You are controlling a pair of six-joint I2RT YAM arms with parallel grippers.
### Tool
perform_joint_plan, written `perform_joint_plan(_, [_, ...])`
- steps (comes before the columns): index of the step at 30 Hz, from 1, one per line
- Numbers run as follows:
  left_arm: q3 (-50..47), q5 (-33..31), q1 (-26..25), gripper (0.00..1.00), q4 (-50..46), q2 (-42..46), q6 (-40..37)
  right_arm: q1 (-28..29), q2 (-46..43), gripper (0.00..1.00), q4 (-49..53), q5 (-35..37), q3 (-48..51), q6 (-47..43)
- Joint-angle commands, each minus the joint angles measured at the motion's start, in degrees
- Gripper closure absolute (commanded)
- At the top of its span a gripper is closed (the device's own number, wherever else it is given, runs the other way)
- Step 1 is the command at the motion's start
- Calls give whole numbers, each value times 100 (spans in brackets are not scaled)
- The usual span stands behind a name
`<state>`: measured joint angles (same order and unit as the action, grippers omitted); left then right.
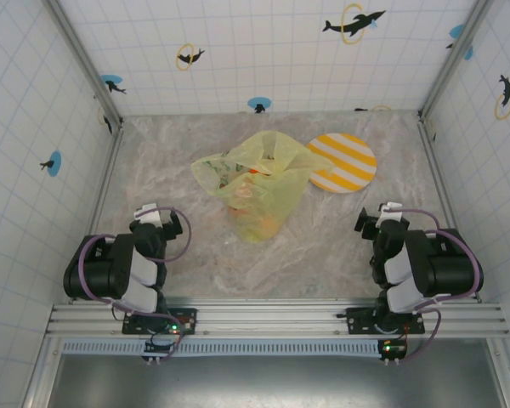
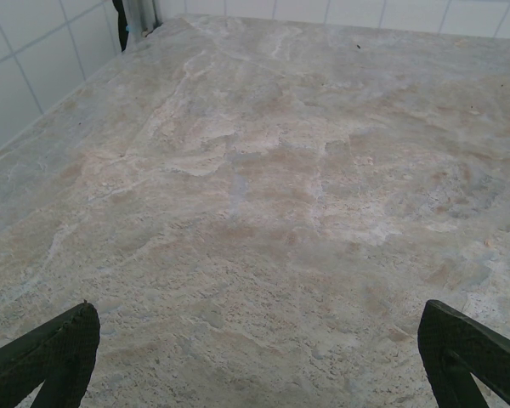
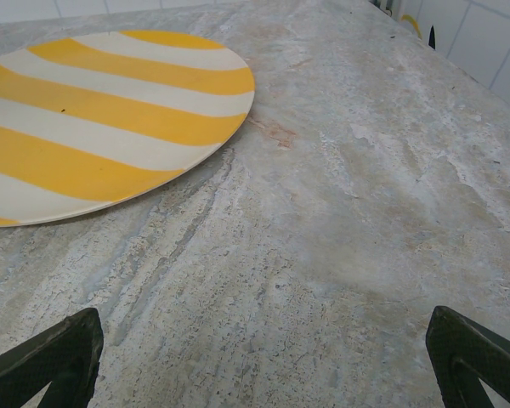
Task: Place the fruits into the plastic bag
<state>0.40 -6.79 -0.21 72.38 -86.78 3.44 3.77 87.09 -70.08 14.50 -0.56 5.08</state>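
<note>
Broadly, marble table [image 1: 323, 255] under all. Lying mid-table, crinkled yellow-green plastic bag [image 1: 263, 174], right edge touching yellow-and-white striped plate [image 1: 348, 161]. Resting near front edge, well apart from bag: left gripper [image 2: 255, 340] and right gripper [image 3: 263, 340], jaws of both spread wide. Showing through the plastic, inside bag: orange and reddish fruits [image 1: 257, 212].

1 plastic bag [image 1: 257, 183]. Fruits [image 1: 268, 224]: roughly 3 orange-red blobs showing through the bag, exact count unclear. 1 striped plate [image 1: 344, 161]. 1 worktop [image 1: 195, 255]. 2 arms: left arm [image 1: 110, 272], right arm [image 1: 433, 265].
</note>
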Motion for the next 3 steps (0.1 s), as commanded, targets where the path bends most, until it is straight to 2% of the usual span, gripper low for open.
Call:
perform_joint_plan(1, [-42, 107, 56, 2, 138, -3, 7, 16, -32, 0, -279, 30, 123, -9])
perform_joint_plan(3, [-83, 83, 56, 2, 189, 19, 5, 18, -31, 0, -277, 29, 119, -8])
